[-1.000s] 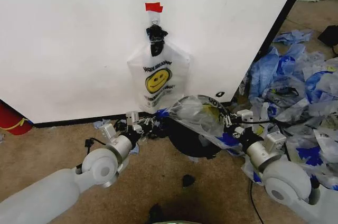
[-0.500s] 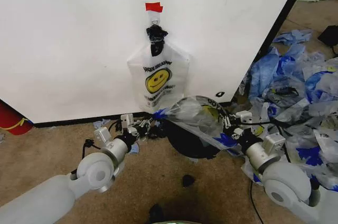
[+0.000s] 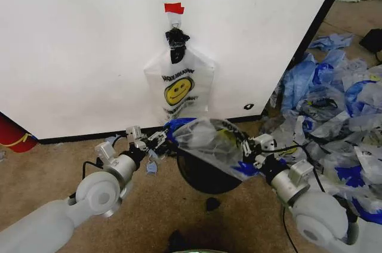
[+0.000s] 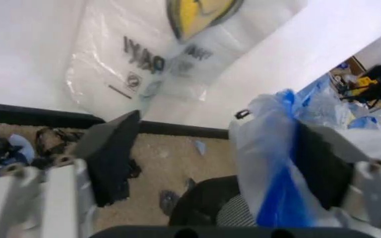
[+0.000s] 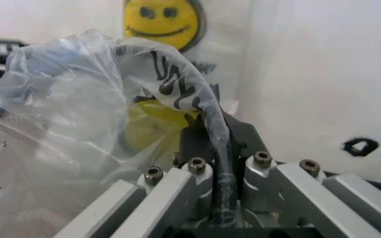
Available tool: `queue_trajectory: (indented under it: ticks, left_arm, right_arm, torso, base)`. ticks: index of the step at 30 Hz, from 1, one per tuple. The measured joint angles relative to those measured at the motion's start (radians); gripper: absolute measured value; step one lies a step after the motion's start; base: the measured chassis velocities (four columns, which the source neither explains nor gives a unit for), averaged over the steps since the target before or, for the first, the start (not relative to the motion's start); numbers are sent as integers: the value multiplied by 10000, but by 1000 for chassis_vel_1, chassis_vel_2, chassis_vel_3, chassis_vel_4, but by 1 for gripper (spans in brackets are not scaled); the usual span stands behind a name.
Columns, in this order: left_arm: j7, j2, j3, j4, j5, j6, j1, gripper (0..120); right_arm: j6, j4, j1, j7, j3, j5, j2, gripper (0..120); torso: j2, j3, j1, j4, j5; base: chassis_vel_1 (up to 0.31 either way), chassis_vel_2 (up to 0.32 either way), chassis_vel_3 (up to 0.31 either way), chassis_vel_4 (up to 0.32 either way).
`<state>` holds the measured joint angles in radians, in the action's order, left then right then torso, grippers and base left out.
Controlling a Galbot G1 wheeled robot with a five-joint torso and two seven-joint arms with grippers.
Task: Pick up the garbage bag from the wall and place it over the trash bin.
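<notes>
Two grippers stretch a translucent garbage bag point(image 3: 210, 142) over the black trash bin point(image 3: 206, 175): the right gripper point(image 3: 258, 150) pinches its rim, while the left gripper point(image 3: 156, 139) stands spread, blue handle draped over one finger. Seating it remains; another smiley bag point(image 3: 178, 89) hangs on the wall point(image 3: 71, 44).

Garbage bag point(image 3: 209, 142): thin translucent plastic film, crinkled, glossy where light catches; blue plastic at its edge. Second bag point(image 3: 178, 89) on the wall point(image 3: 77, 44): the same film, smoother, printed. Wall: smooth matt white panel. Trash bin point(image 3: 203, 175): black wire mesh, matt. Left hand point(image 4: 197, 158): black matt pads on brushed grey metal. Right hand point(image 5: 220, 148): the same metal, with bright screw heads. Floor point(image 3: 54, 163): rough tan carpet.
</notes>
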<state>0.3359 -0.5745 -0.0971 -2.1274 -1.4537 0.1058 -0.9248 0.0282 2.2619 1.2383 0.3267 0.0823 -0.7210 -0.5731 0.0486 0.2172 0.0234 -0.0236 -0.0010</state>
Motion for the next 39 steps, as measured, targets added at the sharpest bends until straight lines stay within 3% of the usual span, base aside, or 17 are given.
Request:
queue_trajectory:
  ticks: [4, 19, 21, 26, 27, 31, 36, 39]
  left_arm:
    - [-3, 98, 160, -56, -35, -62, -105, 99]
    - [225, 43, 813, -654, -241, -190, -255, 100]
    - [386, 47, 1071, -1015, -281, -144, -308, 100]
    - [743, 58, 1349, -2857, -1130, -61, -546, 100]
    - [743, 58, 1349, -2857, -1130, -61, -546, 100]
    - [885, -202, 750, -3750, -1616, -252, -623, 100]
    - [889, -354, -30, -3799, -1763, -528, -275, 100]
    - [900, -535, -548, -3380, -1760, -587, 220, 100]
  right_arm:
    - [-59, 21, 47, -193, -95, 156, 41, 0]
    - [-304, -361, 4, -117, -54, 356, -195, 0]
    - [-385, -453, 4, -6, 134, 343, -367, 0]
    - [-628, -638, 280, 476, 867, 337, -1115, 0]
    - [-628, -638, 280, 476, 867, 337, -1115, 0]
    - [-887, -804, 226, 509, 1145, 464, -1646, 0]
    - [-1149, -1082, 25, -29, 1235, 895, -2046, 0]
    - [-1168, -1147, -53, -231, 1110, 1060, -2210, 0]
  torso:
    - [0, 0, 0, 0, -3]
    - [0, 2, 0, 0, -4]
    - [0, 1, 0, 1, 0]
    - [0, 1, 0, 0, 6]
    - [0, 1, 0, 0, 6]
    - [0, 0, 0, 0, -1]
    - [0, 1, 0, 1, -2]
    - [0, 0, 0, -1, -3]
  base:
    - [0, 0, 0, 0]
    - [0, 0, 0, 0]
    - [0, 0, 0, 0]
    - [0, 0, 0, 0]
    - [0, 0, 0, 0]
    - [0, 0, 0, 0]
    - [0, 0, 0, 0]
    - [0, 0, 0, 0]
